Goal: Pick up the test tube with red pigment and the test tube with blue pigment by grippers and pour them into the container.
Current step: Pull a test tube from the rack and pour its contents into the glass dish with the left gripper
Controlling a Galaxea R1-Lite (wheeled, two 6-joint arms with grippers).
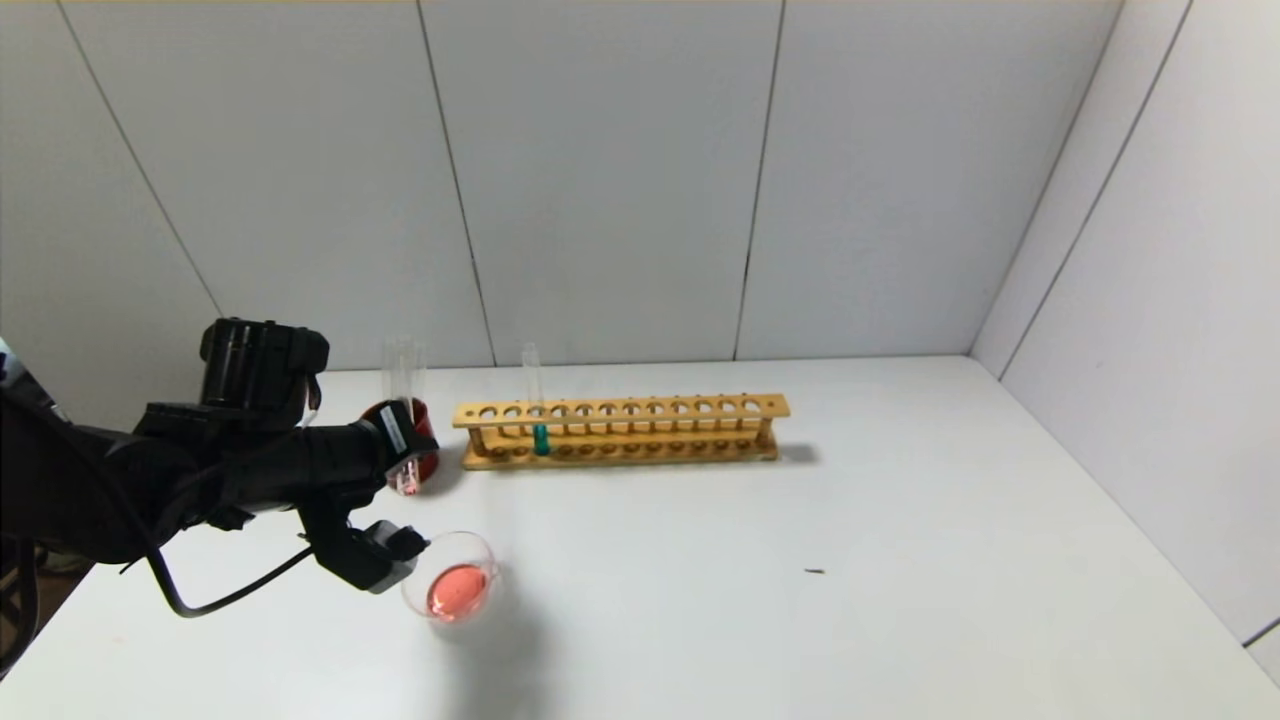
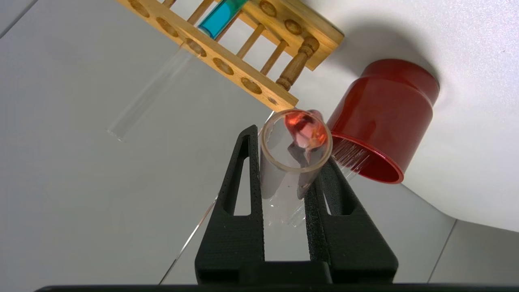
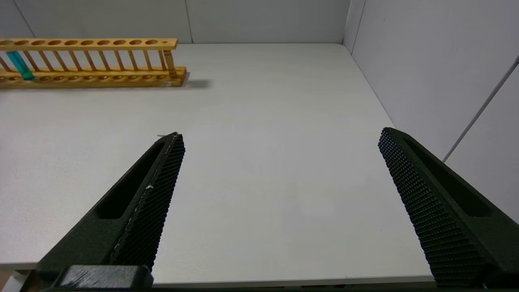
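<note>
Counter (image 1: 900, 560), white: one.

Wooden rack (image 1: 620, 432), two tiers of holes: one, standing at the back of the counter.

Test tube with blue pigment (image 1: 535, 405): one, upright in a hole near the rack's left end, mouth up, teal liquid at the bottom.

Test tube with red pigment (image 2: 294, 140): one, clamped between the fingers of the left gripper (image 2: 290, 186) just beside the dark red cup (image 1: 415, 445). Long axis near upright in the head view, open end down with a little red residue; the wrist view looks into its open mouth. Most of its length is hidden by the gripper.

Container (image 1: 455, 585): one, clear dish on the counter near the left gripper, holding red liquid.

Right gripper (image 3: 279, 170): one, fingers wide apart over bare counter, holding nothing.
</note>
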